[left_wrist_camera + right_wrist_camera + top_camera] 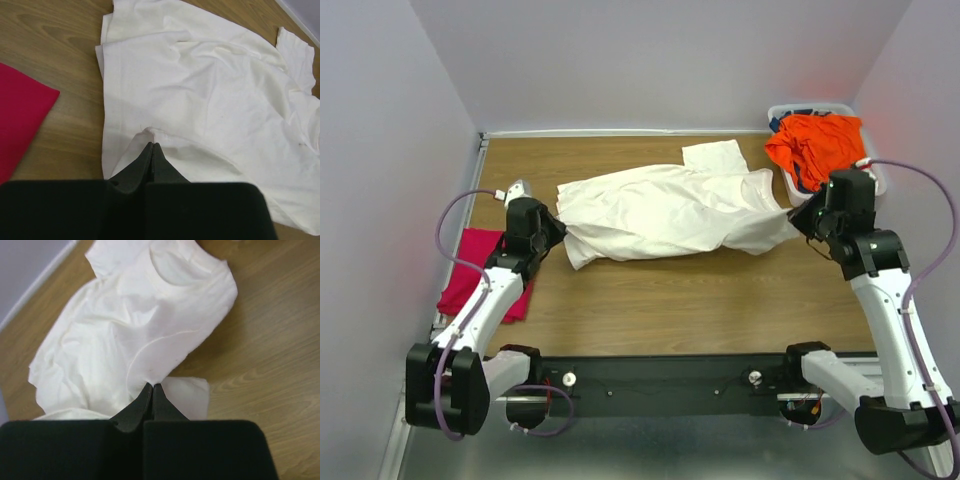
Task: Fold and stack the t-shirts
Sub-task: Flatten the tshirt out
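The pink t-shirt (480, 272) lies seemingly folded at nine o'clock, the orange t-shirt (817, 145) waits bunched at two o'clock, and the left gripper (152, 145) and right gripper (152, 386) clamp the unfolded cream-white t-shirt (665, 212) at centre.

The right gripper (152, 386) is pinching the near edge of the cream-white t-shirt (125, 330) — jaws pressed together on the cloth. The shirt is lying rumpled across the wooden table (270, 340), its neckline (175, 270) facing right.
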You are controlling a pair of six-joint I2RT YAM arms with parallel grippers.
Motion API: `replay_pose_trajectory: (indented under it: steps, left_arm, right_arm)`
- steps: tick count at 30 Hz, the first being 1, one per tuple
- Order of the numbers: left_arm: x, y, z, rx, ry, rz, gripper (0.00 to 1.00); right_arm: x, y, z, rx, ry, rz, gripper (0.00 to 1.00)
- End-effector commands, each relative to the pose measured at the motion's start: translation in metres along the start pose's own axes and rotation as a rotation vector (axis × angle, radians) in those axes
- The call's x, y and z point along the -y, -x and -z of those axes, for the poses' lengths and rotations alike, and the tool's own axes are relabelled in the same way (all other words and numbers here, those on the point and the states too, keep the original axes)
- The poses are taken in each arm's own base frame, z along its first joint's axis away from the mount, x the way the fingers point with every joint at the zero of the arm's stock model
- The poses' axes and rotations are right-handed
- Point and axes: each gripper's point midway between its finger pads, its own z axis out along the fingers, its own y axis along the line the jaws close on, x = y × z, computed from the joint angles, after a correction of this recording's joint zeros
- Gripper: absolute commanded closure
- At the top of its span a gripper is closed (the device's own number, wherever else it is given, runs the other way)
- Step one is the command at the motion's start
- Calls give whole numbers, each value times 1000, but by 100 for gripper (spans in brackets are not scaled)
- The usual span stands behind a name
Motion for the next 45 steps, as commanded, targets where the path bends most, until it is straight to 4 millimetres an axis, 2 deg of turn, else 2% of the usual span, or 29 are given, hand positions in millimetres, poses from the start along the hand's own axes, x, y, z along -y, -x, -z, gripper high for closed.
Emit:
replay_pose_trajectory:
  steps: [1, 5, 6, 9, 10, 11, 12, 13, 15, 16, 17, 18, 19, 23, 24, 25, 27, 28, 29, 30, 31, 32, 33, 34, 35, 37, 39, 41, 45]
  left_arm:
    - [7, 7, 19, 37, -69, -52, 100]
    - [21, 39, 40, 154, -99, -77, 100]
    - [29, 55, 44, 201, -114, -74, 100]
    - [44, 84, 39, 261, -130, -55, 100]
    - [65, 120, 38, 321, -155, -50, 100]
    - [57, 115, 24, 293, -128, -53, 100]
    - [66, 132, 20, 326, -149, -61, 100]
    - [86, 164, 25, 385, -189, -66, 100]
    - [100, 196, 5, 413, -247, -99, 100]
    - [127, 222, 1, 431, -329, -129, 100]
    - [143, 236, 3, 441, -367, -154, 100]
    - [140, 261, 7, 470, -372, -158, 100]
    - [170, 289, 32, 519, -466, -196, 100]
    - [209, 337, 118, 711, -579, -270, 100]
    - [212, 339, 130, 732, -592, -274, 100]
    - [212, 335, 135, 726, -614, -281, 100]
    - [212, 322, 135, 695, -644, -292, 100]
    - [209, 313, 128, 663, -649, -293, 100]
    - [205, 302, 123, 624, -657, -287, 100]
    - [199, 291, 115, 594, -652, -279, 100]
    - [179, 260, 86, 500, -630, -256, 100]
    - [173, 247, 88, 478, -639, -235, 100]
    - [166, 233, 83, 456, -643, -215, 100]
    - [139, 195, 56, 361, -603, -167, 100]
    - [136, 179, 59, 338, -621, -139, 100]
    - [104, 124, 34, 219, -557, -72, 100]
    - [102, 82, 24, 141, -531, -62, 100]
    - [87, 50, 7, 91, -424, -52, 97]
    - [107, 15, -17, 17, -362, -86, 85]
  right_arm:
    - [-7, 54, 27, 160, -41, -6, 100]
    - [-32, 97, 30, 242, -31, -3, 99]
    - [-39, 102, 16, 228, -44, 6, 100]
    - [-80, 136, 7, 268, 52, 12, 100]
    - [-104, 142, -27, 229, 95, 31, 99]
    - [-116, 158, -17, 281, 135, 29, 100]
    - [-130, 165, -23, 288, 180, 44, 99]
    - [-149, 169, -33, 281, 245, 61, 99]
    - [-186, 202, -44, 339, 335, 81, 100]
    - [-198, 212, -45, 355, 366, 89, 100]
    - [-207, 215, -67, 342, 372, 114, 100]
    - [-230, 246, -31, 431, 455, 114, 100]
    - [-241, 252, -20, 447, 502, 124, 100]
    - [-248, 298, 66, 659, 558, 134, 100]
    - [-245, 303, 104, 712, 584, 127, 100]
    - [-236, 295, 92, 684, 548, 127, 100]
    - [-225, 288, 115, 707, 556, 117, 100]
    - [-219, 280, 107, 684, 538, 112, 100]
    - [-204, 255, 68, 592, 478, 112, 99]
    - [-194, 240, 55, 550, 453, 105, 100]
    - [-184, 230, 65, 543, 451, 94, 100]
    - [-169, 210, 49, 493, 417, 86, 100]
    - [-143, 170, 9, 381, 342, 73, 100]
    - [-126, 145, 0, 331, 315, 60, 99]
    - [-98, 108, -14, 261, 272, 41, 100]
    - [-71, 70, -23, 193, 239, 41, 100]
    - [-33, 24, -25, 128, 183, 20, 100]
    - [-8, 1, -12, 114, 149, -22, 99]
    - [28, -32, -9, 101, 78, -99, 100]
